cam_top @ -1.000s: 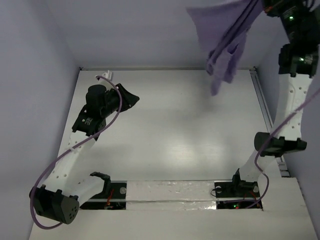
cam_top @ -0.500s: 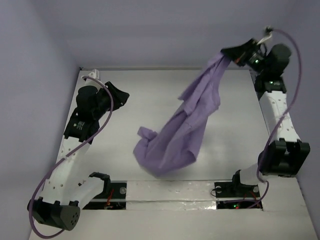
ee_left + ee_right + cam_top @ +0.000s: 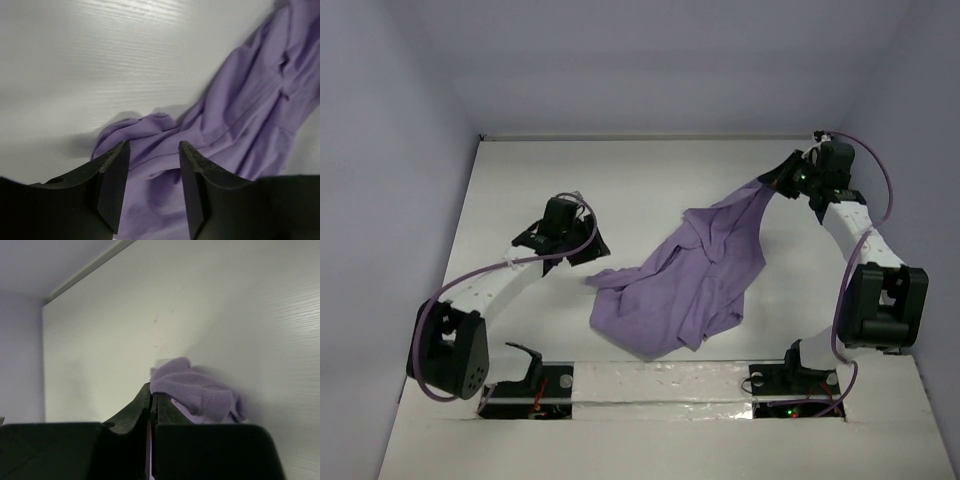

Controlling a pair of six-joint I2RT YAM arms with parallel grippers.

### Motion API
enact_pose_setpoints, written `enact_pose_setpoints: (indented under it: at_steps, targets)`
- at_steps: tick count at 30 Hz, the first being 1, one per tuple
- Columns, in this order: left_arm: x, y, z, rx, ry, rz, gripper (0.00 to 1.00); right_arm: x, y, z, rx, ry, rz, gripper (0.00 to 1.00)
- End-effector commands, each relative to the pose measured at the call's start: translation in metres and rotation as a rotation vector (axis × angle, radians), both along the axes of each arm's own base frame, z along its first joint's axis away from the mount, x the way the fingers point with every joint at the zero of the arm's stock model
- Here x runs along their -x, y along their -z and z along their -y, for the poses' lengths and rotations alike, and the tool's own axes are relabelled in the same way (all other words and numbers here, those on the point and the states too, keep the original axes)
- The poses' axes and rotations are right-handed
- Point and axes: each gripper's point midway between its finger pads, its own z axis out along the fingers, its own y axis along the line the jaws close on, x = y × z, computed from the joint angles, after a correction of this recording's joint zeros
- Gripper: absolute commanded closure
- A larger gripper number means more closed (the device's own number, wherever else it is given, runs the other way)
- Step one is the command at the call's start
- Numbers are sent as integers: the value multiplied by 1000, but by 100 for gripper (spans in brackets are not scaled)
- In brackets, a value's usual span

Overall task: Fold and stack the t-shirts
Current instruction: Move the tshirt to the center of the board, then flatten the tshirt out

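Lavender t-shirt [image 3: 685, 285] lies crumpled on the white worktop [image 3: 620, 180], spread in a loose diagonal heap with no clean fold. Right gripper [image 3: 775, 183] is at the t-shirt's far right tip. Its jaws are pinched tight on a bunched bit of cloth, and a strip of fabric stretches from there down into the heap. Left gripper [image 3: 152, 146] hangs at the t-shirt's left end, just over the rumpled edge — jaws parted a moderate gap, nothing between them. Cannot tell whether its fingers touch the cloth.
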Motion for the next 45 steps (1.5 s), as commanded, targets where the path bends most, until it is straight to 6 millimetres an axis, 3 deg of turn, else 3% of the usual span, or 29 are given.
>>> enact_pose_setpoints:
  at_steps: [1, 3, 5, 8, 10, 13, 16, 20, 27, 28, 30, 31, 32, 33, 34, 35, 36, 37, 38, 39, 40, 41, 42, 43, 44, 45]
  targets:
    - [-4, 2, 2, -41, 29, 24, 59, 7, -6, 36, 177, 146, 20, 100]
    - [14, 19, 5, -90, 84, -48, 53, 16, -6, 36, 180, 149, 10, 100]
    - [33, 35, -9, -166, 80, -122, 49, 21, -15, 34, 179, 144, 34, 100]
    - [57, 40, -25, -180, 15, -169, 34, 26, -21, 31, 176, 127, 50, 100]
    - [68, 37, -25, -120, -50, -181, 25, 28, -23, 29, 170, 117, 52, 100]
    - [74, 40, -20, -44, -100, -194, 22, 31, -24, 25, 153, 101, 57, 100]
    - [70, 46, -10, 9, -94, -198, 23, 35, -25, 19, 125, 79, 57, 100]
    - [47, 42, 4, 47, -79, -146, 26, 38, -28, 11, 87, 48, 63, 100]
    - [5, 41, -3, -39, -147, -65, 27, 49, -40, -2, 37, -11, 84, 100]
    - [-1, 36, 0, -30, -148, -46, 29, 50, -42, -3, 33, -12, 86, 100]
    - [-12, 33, 2, -32, -144, -16, 73, 50, -45, -4, 26, -19, 92, 100]
    - [-21, 25, 6, -28, -144, 5, 88, 48, -47, -5, 16, -18, 92, 100]
    - [-26, 23, 8, -30, -138, 10, 100, 45, -55, -10, 6, -34, 113, 100]
    - [-32, 23, 11, -37, -127, 7, 100, 42, -59, -12, -6, -39, 123, 100]
    - [-52, -1, 15, -26, -122, 65, 100, 35, -58, -13, -37, -39, 108, 100]
    - [-62, -13, 16, -24, -122, 85, 100, 24, -87, -17, -58, -64, 182, 100]
    - [-77, -26, 16, -26, -128, 110, 100, 16, -103, -19, -75, -74, 217, 100]
    - [-109, -83, 21, 17, -137, 228, 100, 0, -111, -21, -126, -69, 207, 100]
    - [-126, -108, 10, 30, -165, 257, 100, -7, -137, -26, -157, -104, 258, 100]
    - [-143, -134, 7, 46, -182, 296, 100, -12, -200, -29, -163, -133, 389, 100]
    - [-163, -209, 4, 106, -204, 434, 100, -13, -230, -31, -193, -144, 432, 100]
    - [-167, -238, -1, 134, -219, 470, 100, -17, -250, -35, -208, -176, 462, 100]
    - [-176, -266, -17, 154, -255, 519, 100, -1, -315, -38, -191, -209, 604, 100]
    - [-177, -295, -26, 176, -275, 568, 100, 8, -341, -40, -186, -227, 652, 100]
    - [-173, -346, -36, 214, -291, 661, 100, 11, -355, -41, -185, -233, 663, 100]
    - [-172, -368, -55, 233, -330, 702, 100, 21, -375, -42, -180, -240, 704, 100]
